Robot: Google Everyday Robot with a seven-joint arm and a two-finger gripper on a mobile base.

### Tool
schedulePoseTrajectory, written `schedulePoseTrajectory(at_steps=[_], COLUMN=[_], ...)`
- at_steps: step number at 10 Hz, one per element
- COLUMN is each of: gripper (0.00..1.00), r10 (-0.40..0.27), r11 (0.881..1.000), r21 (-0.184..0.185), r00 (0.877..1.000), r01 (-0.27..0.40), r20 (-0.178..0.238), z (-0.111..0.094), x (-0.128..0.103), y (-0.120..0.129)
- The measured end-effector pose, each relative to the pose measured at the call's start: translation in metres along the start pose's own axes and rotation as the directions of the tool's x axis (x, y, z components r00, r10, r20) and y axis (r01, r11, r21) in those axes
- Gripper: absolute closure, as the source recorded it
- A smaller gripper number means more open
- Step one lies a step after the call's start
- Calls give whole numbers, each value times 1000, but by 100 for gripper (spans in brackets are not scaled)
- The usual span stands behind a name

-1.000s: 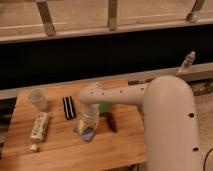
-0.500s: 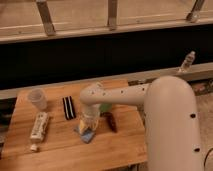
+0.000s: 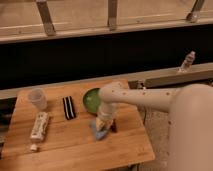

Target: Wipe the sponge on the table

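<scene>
The light-blue sponge [image 3: 99, 133] lies flat on the wooden table [image 3: 65, 145], right of the middle. My white arm reaches in from the right and bends down to it. The gripper [image 3: 103, 125] points down onto the sponge and presses on its top. Most of the sponge is covered by the gripper; only its lower-left edge shows.
A green bowl [image 3: 91, 99] sits just behind the gripper. A black striped block [image 3: 68, 107] lies to the left, a clear cup [image 3: 37, 98] at the back left, a white tube [image 3: 39, 127] near the left edge. A small dark object [image 3: 113, 126] lies right of the sponge. A bottle [image 3: 187, 61] stands on the far ledge.
The gripper and sponge have shifted to the right on the table. The other objects stay put.
</scene>
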Motion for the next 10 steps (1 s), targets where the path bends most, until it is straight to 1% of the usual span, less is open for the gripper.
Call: schedulePoseTrajectory(at_steps=[1,2,3,4,6,8,9,10], gripper=[100,100,100,100,100,100,100,100], r10=[25,41,42,30,-9,-90,-123,-158], r11=[1000,999,999,999,1000,996,992,987], r21=[-12,-19,-25,-25,-22,-20,-19,-13], r00=[1000,999,999,999,1000,996,992,987], r01=[-25,-41,-42,-30,9,90,123,158], r20=[3,4,7,10,8,-10,-17,-29], z=[-5,-9,-14,-19,-21,-14,-11,-7], x=[0,-1,-4,-6,-10,-15,-12,-3], y=[-22,-37,-49,-50,-35,8,28,45])
